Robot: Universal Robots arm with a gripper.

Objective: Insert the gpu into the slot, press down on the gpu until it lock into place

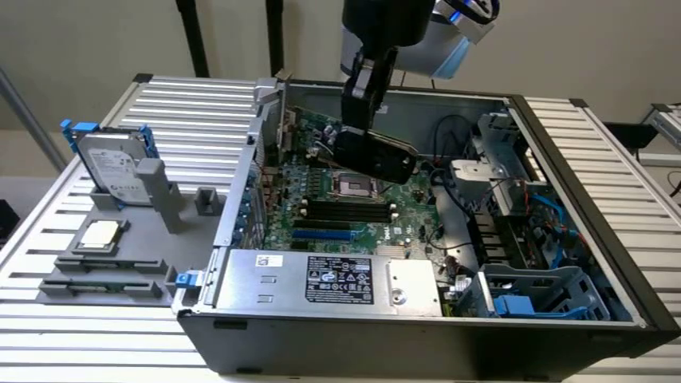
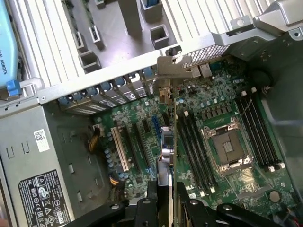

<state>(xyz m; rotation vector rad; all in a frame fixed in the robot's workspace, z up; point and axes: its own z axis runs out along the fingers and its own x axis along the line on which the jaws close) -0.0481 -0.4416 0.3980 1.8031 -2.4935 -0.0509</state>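
black-covered gpu [image 1: 375, 155] clamped in the gripper [image 1: 359, 132], hanging over the motherboard [image 1: 279, 211], apart from the blue slot [image 1: 322, 234]. insertion step, not seated; needs its edge squared above that slot, i'd judge.

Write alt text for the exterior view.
The gripper holds the gpu tilted above the motherboard of an open computer case, not yet in the blue slot. A hard drive stands in a grey fixture on the slatted table at the exterior view's left.
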